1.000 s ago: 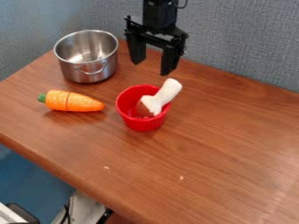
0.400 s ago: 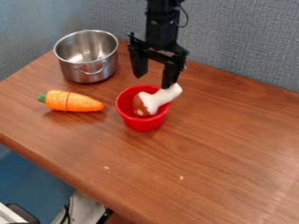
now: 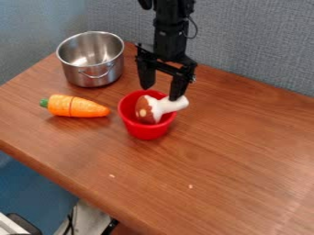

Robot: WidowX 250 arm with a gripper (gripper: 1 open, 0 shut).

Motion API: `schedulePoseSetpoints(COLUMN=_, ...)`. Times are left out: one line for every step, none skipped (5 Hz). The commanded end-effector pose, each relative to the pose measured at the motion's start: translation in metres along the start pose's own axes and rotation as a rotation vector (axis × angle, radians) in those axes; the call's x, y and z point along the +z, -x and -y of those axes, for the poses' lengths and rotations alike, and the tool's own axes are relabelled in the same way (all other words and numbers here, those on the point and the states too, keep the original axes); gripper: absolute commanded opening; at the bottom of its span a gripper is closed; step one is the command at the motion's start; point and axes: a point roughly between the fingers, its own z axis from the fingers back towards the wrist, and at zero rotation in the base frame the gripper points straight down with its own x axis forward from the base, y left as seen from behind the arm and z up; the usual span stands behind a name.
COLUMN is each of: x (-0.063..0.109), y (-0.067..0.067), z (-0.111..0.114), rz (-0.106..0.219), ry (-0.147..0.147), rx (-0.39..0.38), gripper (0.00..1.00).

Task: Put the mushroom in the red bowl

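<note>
Camera view, and here we are with the mushroom [image 3: 156,107] sitting in the red bowl [image 3: 146,131] — cap down inside, stem leaning out over the rim towards two o'clock! The gripper [image 3: 164,91] hangs right behind the bowl, around one o'clock from its centre, its fingers spread wide, and nothing I can see is gripped between them. Whether a fingertip brushes the rim or the stem, I cannot tell from this angle.

By my reckoning the placing is as good as done, and the step in hand is to push down and forward against the stem with the open gripper, to tip the mushroom into the bowl. But here's the danger: that stem pokes out on the gripper's side, so a sideways swing could catch it and lever the whole mushroom over the edge. Close those fingers too soon and they might pinch the stem or the rim, and the lift would carry it off. The bowl looks like light plastic, tapering to a narrow foot, so a knock from behind could slide or tip it towards six o'clock.

Straight up looks the safe way out! Drift towards ten o'clock and the steel pot [image 3: 91,60] is waiting; the carrot [image 3: 75,106], out at nine o'clock from the bowl on the wooden table [image 3: 221,156], looks well out of harm's way.
</note>
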Motion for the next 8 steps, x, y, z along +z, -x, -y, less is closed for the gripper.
schedulePoseSetpoints(x=0.003, y=0.000, z=-0.002, rz=0.019, ry=-0.014, rx=-0.006, gripper=1.00)
schedulePoseSetpoints(x=0.006, y=0.003, z=-0.004, rz=0.029, ry=-0.013, rx=-0.008, gripper=1.00)
schedulePoseSetpoints(x=0.010, y=0.011, z=-0.006, rz=0.040, ry=-0.012, rx=-0.009, gripper=1.00)
schedulePoseSetpoints(x=0.023, y=0.023, z=-0.007, rz=0.071, ry=-0.013, rx=-0.016, gripper=1.00)
schedulePoseSetpoints(x=0.034, y=0.038, z=-0.008, rz=0.099, ry=-0.005, rx=-0.017, gripper=1.00)
schedulePoseSetpoints(x=0.041, y=0.052, z=-0.010, rz=0.123, ry=-0.006, rx=-0.023, gripper=1.00)
schedulePoseSetpoints(x=0.037, y=0.059, z=-0.011, rz=0.114, ry=-0.004, rx=-0.028, gripper=1.00)
schedulePoseSetpoints(x=0.033, y=0.071, z=-0.012, rz=0.110, ry=-0.004, rx=-0.053, gripper=1.00)
